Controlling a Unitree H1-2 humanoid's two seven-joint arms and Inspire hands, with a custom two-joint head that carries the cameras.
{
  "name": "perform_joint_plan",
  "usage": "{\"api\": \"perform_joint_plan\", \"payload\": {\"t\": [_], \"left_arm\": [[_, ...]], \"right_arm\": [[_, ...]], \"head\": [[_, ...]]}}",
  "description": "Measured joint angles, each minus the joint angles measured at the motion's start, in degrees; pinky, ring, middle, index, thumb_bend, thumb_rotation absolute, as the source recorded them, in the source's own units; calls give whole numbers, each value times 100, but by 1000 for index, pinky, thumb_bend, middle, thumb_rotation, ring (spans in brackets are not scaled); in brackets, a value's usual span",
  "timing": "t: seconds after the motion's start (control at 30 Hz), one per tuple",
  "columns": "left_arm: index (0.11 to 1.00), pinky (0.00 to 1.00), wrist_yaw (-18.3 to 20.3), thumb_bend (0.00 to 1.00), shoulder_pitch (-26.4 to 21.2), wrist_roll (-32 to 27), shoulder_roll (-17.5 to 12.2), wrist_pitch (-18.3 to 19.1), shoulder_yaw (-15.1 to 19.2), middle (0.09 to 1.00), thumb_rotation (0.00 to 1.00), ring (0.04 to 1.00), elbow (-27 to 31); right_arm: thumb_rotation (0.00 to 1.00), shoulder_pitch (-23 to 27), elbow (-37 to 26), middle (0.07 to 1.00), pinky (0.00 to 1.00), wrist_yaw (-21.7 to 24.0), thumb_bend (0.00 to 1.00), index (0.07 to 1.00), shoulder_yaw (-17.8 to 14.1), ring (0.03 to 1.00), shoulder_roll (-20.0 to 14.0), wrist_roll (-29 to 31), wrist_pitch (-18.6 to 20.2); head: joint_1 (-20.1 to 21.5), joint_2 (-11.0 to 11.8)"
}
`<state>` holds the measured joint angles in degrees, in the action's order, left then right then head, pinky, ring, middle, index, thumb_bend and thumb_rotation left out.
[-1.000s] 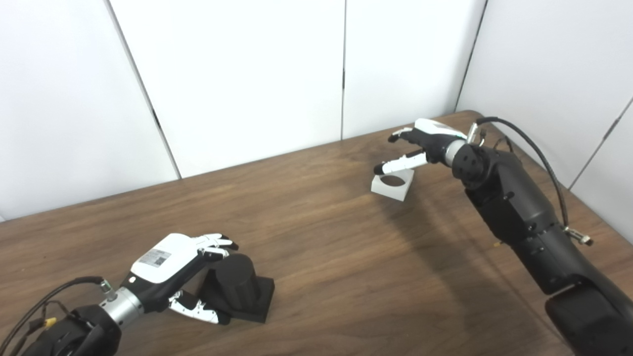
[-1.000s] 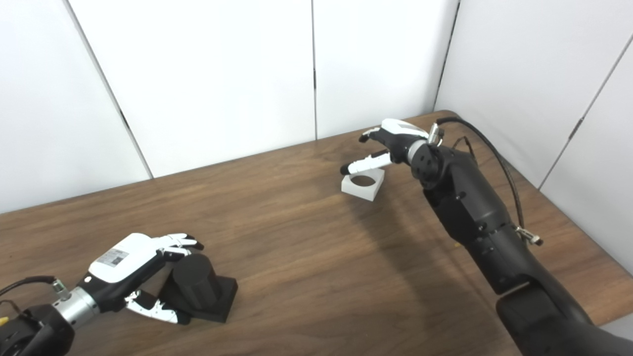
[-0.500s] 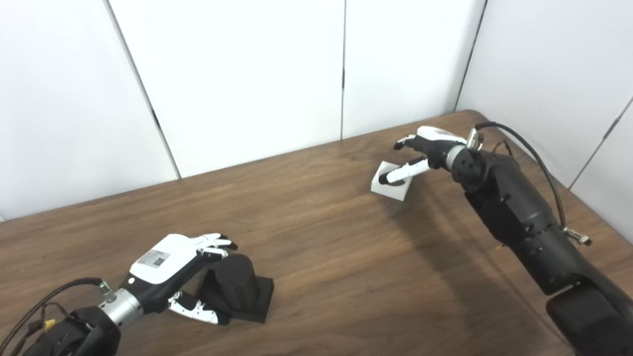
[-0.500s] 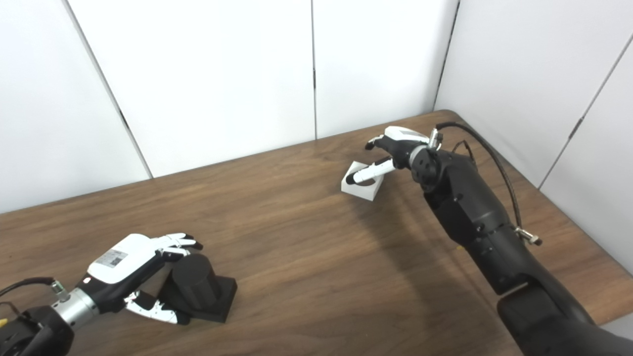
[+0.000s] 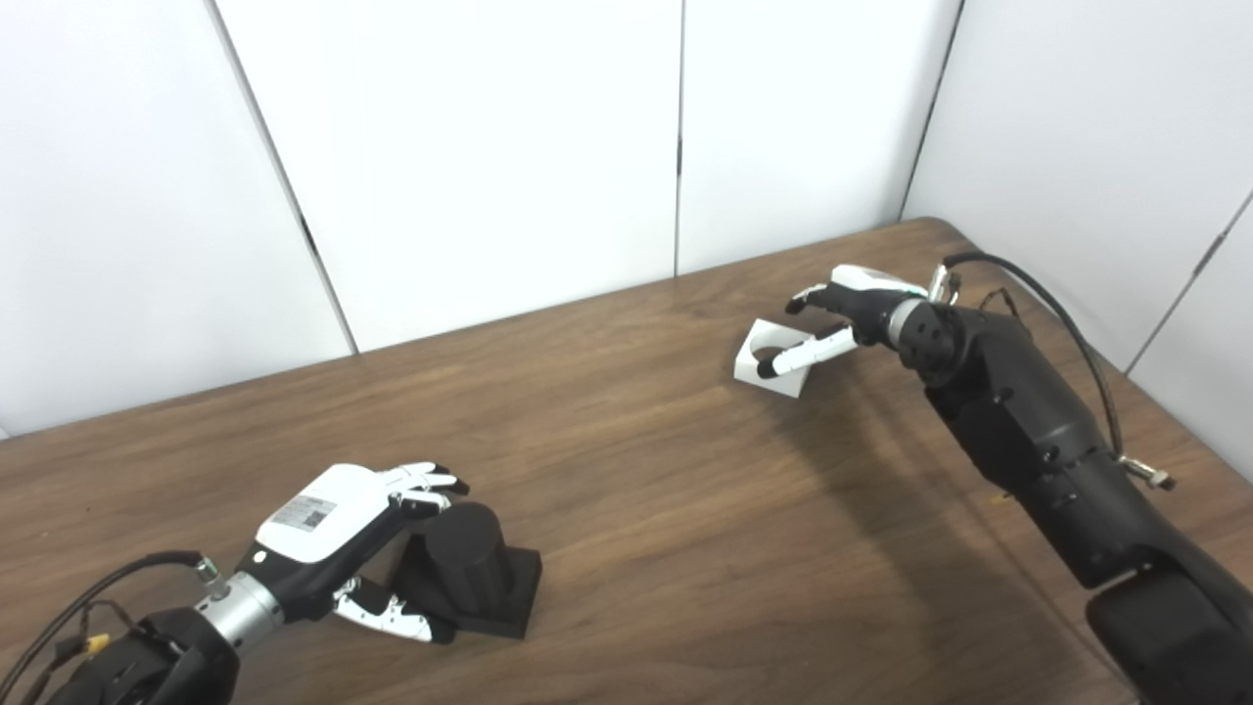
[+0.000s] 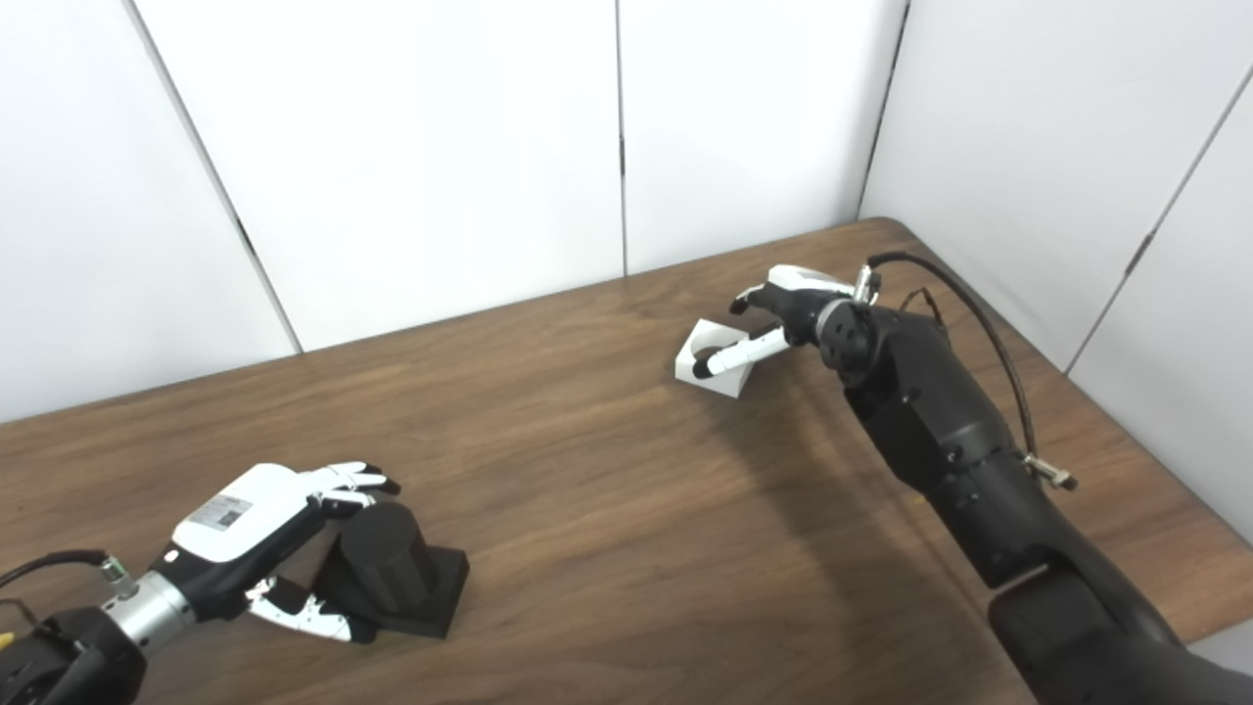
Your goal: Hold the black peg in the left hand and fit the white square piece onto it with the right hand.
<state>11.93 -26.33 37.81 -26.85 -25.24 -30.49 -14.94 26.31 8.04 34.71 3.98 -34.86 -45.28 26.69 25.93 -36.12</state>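
My left hand (image 5: 338,534) is cupped around the black peg (image 5: 460,560) at the near left of the table (image 5: 636,509), fingers over its top and thumb low against its square base; the peg stands on the wood. Far right, my right hand (image 5: 842,313) is open over the white piece (image 5: 773,357), thumb across its round hole, fingers (image 6: 749,297) behind. The piece is flat on the table, well apart from the peg.
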Motion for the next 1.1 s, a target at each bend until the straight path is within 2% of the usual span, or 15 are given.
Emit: {"api": "perform_joint_plan", "payload": {"t": [0.23,0.33,0.47,0.6,0.87,1.1], "left_arm": [[488,781,5,524,3,-1,0,5,3,849,61,890,6],[488,782,8,524,4,-1,0,13,3,853,62,893,8],[488,771,11,524,4,-1,0,47,2,852,62,889,33],[488,771,11,524,4,-1,-1,47,2,850,62,887,35],[488,778,29,524,5,-6,-1,67,2,856,62,895,46],[488,770,73,524,5,-7,-1,131,-2,854,62,893,80]], "right_arm": [[664,-72,-70,980,752,-45,905,880,7,946,-35,104,0],[666,-126,-180,982,752,-60,914,879,106,947,-47,86,0],[622,-135,-188,987,767,-69,912,875,158,948,-48,94,0],[547,-138,-186,990,766,-75,865,884,149,953,-43,114,0],[507,-141,-182,993,775,-64,830,892,123,953,-31,125,1],[406,-154,-168,992,794,-48,825,890,40,961,-1,158,1]], "head": [[-35,-26],[-35,-35],[-35,-53],[-44,-70],[-70,-97],[-114,-114]]}}
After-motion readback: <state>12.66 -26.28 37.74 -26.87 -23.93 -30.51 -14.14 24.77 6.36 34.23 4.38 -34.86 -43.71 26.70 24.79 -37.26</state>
